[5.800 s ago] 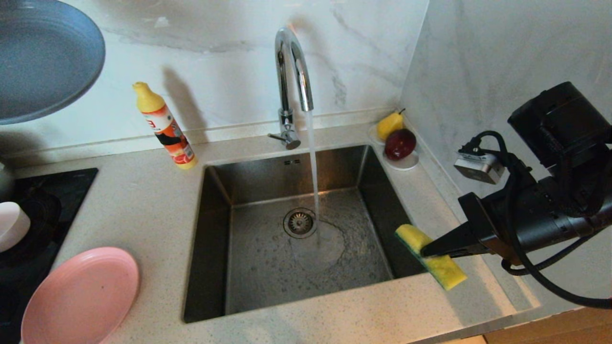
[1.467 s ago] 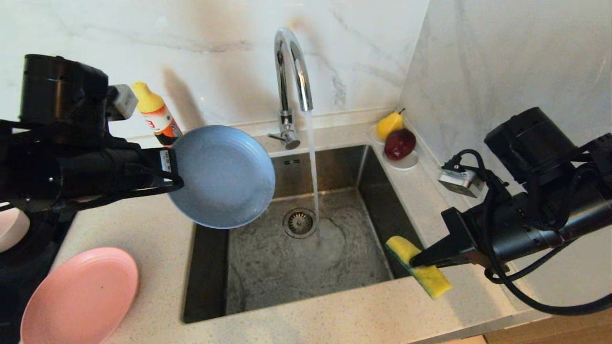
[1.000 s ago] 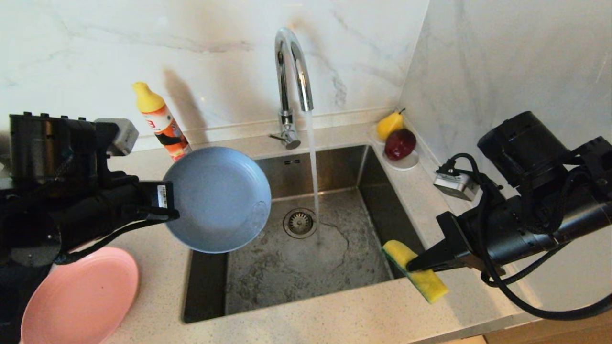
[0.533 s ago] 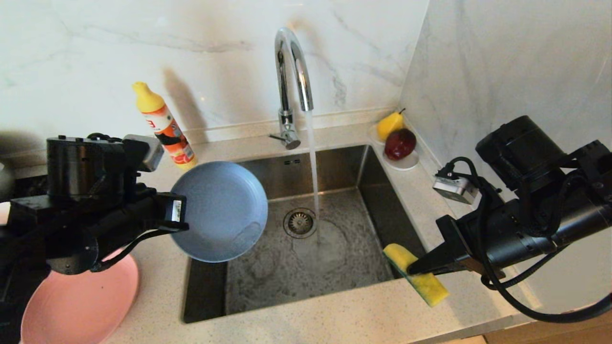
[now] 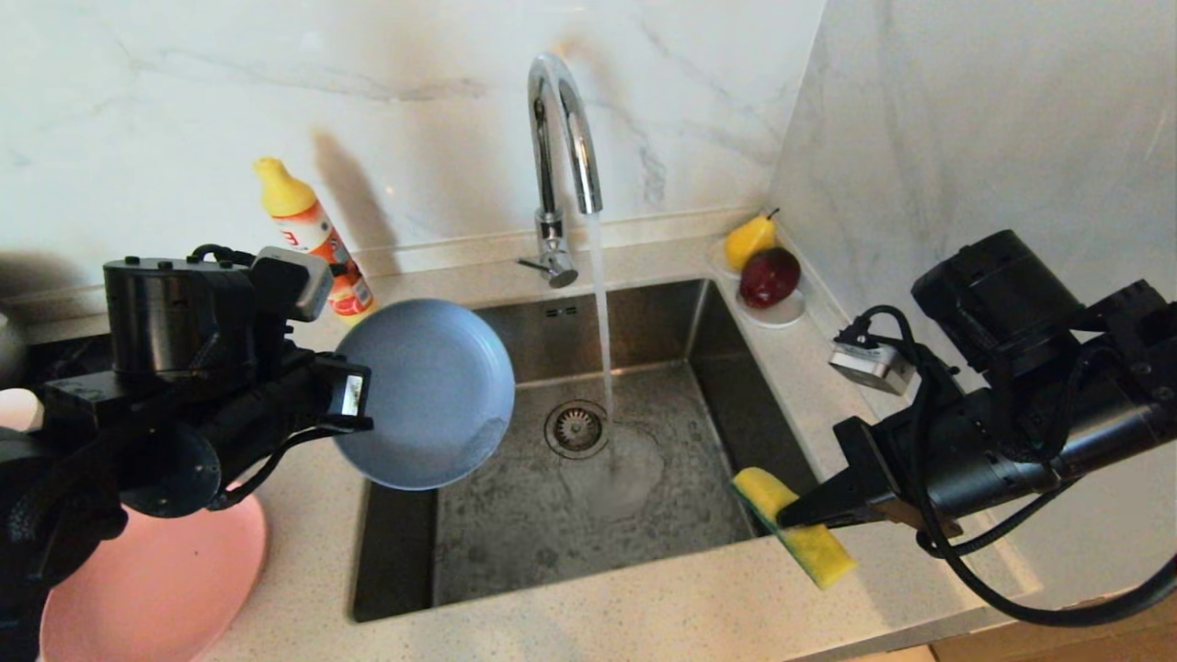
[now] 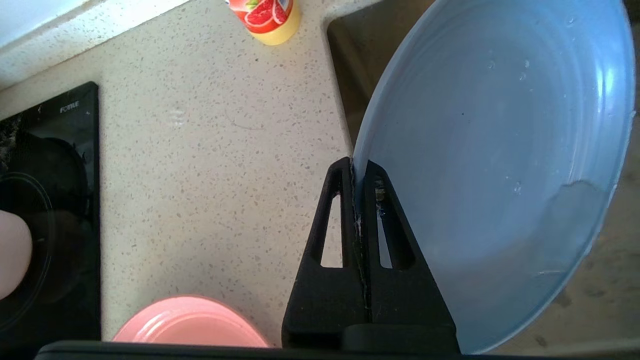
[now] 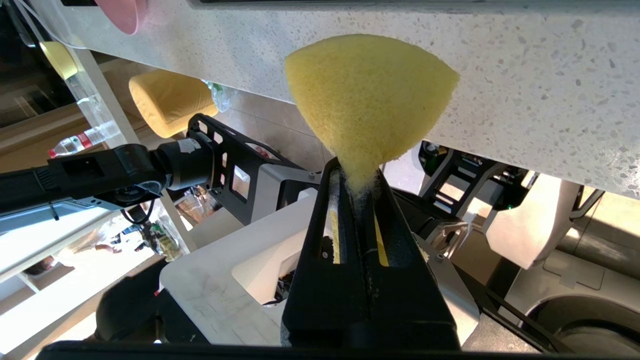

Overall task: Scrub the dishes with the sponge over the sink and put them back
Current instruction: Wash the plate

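While water runs from the faucet (image 5: 563,138) into the sink (image 5: 570,515), the left end effector (image 5: 360,400) holds the blue-grey plate (image 5: 432,391) tilted over the basin's left edge; the right end effector (image 5: 795,515) pinches the sponge (image 5: 793,524) above the sink's front right corner. A pink plate (image 5: 156,588) lies on the counter (image 5: 303,359). From the left wrist, the fingers (image 6: 345,210) clamp the plate's rim. From the right wrist, closed fingers (image 7: 330,210) squeeze the sponge's middle.

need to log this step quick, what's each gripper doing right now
Left gripper: shut on the rim of the blue-grey plate, over the sink.
Right gripper: shut on the sponge.
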Robot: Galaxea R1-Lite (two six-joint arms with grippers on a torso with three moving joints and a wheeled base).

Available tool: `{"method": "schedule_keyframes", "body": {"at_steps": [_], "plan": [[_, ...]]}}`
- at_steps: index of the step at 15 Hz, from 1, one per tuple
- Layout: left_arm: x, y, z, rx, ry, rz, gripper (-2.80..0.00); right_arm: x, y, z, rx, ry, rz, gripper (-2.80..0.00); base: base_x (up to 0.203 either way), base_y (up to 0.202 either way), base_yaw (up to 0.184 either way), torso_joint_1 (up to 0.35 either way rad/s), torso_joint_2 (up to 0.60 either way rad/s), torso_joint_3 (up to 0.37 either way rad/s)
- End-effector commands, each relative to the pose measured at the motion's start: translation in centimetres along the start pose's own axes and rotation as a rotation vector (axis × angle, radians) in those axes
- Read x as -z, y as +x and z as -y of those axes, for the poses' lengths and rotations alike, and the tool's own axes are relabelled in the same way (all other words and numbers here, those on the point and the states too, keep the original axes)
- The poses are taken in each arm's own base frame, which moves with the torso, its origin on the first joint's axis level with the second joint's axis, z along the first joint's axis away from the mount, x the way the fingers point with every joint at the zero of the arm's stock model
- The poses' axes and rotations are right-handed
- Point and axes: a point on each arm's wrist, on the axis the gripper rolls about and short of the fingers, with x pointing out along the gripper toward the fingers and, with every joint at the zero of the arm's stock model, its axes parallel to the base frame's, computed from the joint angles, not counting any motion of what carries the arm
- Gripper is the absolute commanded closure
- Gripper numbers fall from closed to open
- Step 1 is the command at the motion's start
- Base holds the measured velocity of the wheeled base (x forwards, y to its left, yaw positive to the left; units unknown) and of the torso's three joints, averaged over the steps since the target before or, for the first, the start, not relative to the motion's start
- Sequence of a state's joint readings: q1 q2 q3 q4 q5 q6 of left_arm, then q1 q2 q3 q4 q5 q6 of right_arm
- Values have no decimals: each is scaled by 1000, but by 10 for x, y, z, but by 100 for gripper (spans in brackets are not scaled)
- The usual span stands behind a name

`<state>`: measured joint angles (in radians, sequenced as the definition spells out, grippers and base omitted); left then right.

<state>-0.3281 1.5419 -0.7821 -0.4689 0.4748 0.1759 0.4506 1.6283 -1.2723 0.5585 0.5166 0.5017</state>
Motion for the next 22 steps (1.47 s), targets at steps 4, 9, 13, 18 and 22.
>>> {"method": "schedule_keyframes", "body": {"at_steps": [4,9,13,18,22], "plan": [[-12,-18,-10,14,-80,61,0,4,-9,-8,-23,-18,17,0,0,0,0,0,0,0],[-20,-40,-21,99,-195,-5,0,18,-18,-28,-69,-81,6,0,0,0,0,0,0,0],[-21,-60,-28,266,-385,-220,0,30,-22,-41,-101,-129,-12,0,0,0,0,0,0,0],[-13,-76,-26,404,-453,-326,0,42,-24,-63,-130,-186,-82,0,0,0,0,0,0,0],[3,-85,-7,469,-393,-364,0,45,-17,-89,-157,-237,-163,0,0,0,0,0,0,0]]}}
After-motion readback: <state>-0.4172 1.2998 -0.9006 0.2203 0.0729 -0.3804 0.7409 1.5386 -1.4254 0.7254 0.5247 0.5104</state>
